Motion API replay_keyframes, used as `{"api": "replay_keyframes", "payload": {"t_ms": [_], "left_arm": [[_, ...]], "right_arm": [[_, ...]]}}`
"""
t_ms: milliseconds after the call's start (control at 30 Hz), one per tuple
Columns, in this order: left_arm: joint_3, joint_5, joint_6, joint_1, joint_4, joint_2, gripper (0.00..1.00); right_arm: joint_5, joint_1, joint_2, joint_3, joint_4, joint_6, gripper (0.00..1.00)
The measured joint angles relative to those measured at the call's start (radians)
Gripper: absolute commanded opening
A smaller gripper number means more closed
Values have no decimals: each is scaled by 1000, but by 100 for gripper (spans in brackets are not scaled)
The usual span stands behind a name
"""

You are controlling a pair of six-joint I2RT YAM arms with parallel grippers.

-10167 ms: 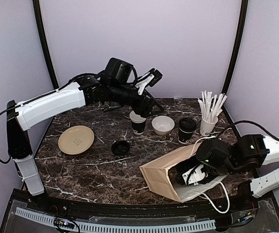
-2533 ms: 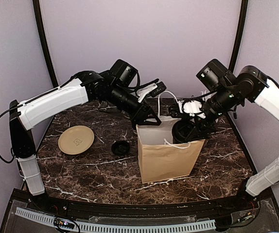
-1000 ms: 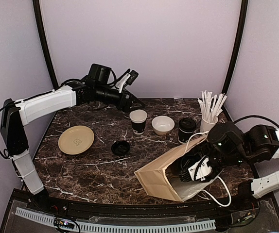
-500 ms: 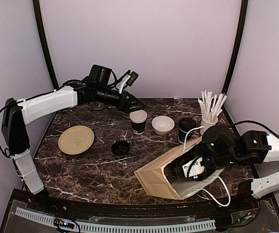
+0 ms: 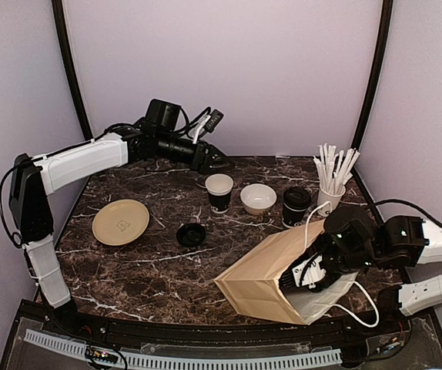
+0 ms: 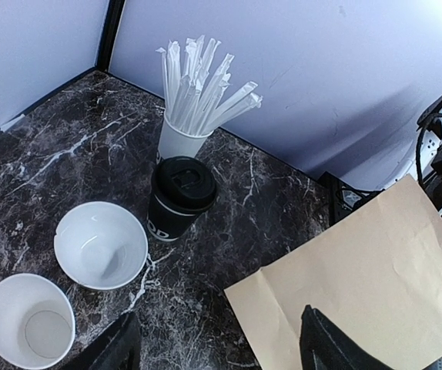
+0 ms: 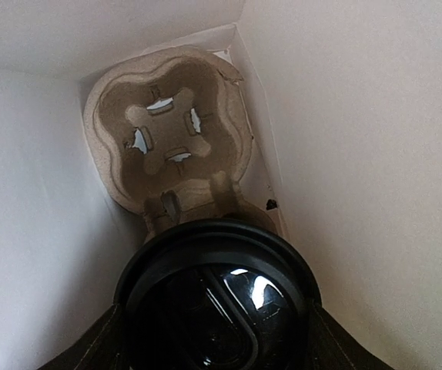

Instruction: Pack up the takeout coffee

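Note:
A brown paper bag (image 5: pixel 261 279) lies on its side at the front right, also visible in the left wrist view (image 6: pixel 375 277). My right gripper (image 5: pixel 301 275) reaches into its mouth. In the right wrist view it (image 7: pixel 215 331) is shut on a lidded black coffee cup (image 7: pixel 217 297), close to a pulp cup carrier (image 7: pixel 167 123) at the bag's bottom. A second lidded coffee cup (image 5: pixel 296 206) (image 6: pixel 179 196) stands at the back. A lidless black cup (image 5: pixel 219 193) (image 6: pixel 27 322) stands left of it, with its loose lid (image 5: pixel 191 233) nearby. My left gripper (image 5: pixel 215 159) (image 6: pixel 221 356) is open and empty, raised behind the lidless cup.
A low white bowl (image 5: pixel 258 198) (image 6: pixel 100 244) sits between the two cups. A white cup of wrapped straws (image 5: pixel 331 183) (image 6: pixel 190 108) stands at the back right. A tan plate (image 5: pixel 120 222) lies at the left. The bag's white handle (image 5: pixel 356 308) trails near the front edge.
Since 2.5 s ago the bag went from upright to lying on its side. In the last second my right gripper stayed in its mouth and my left arm shifted slightly right.

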Motion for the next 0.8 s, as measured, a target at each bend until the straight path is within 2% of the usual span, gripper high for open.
{"api": "replay_keyframes", "payload": {"t_ms": [167,367,467,600,700,800], "left_arm": [[126,6,-2,-14,-66,29,75],[136,-21,69,-107,-239,-68,75],[103,-57,113,-167,-312,-135,69],[-71,-137,139,-210,-391,-270,55],[-224,-192,131,-209,-435,-374,34],[-349,-199,104,-214,-460,-451,20]], "right_arm": [[0,0,20,11,-1,14,63],[-3,-2,83,73,-10,58,63],[-8,-2,110,99,-10,89,64],[-15,-2,123,117,-14,116,64],[-19,-6,130,120,-24,133,64],[-23,-9,135,120,-29,151,64]]}}
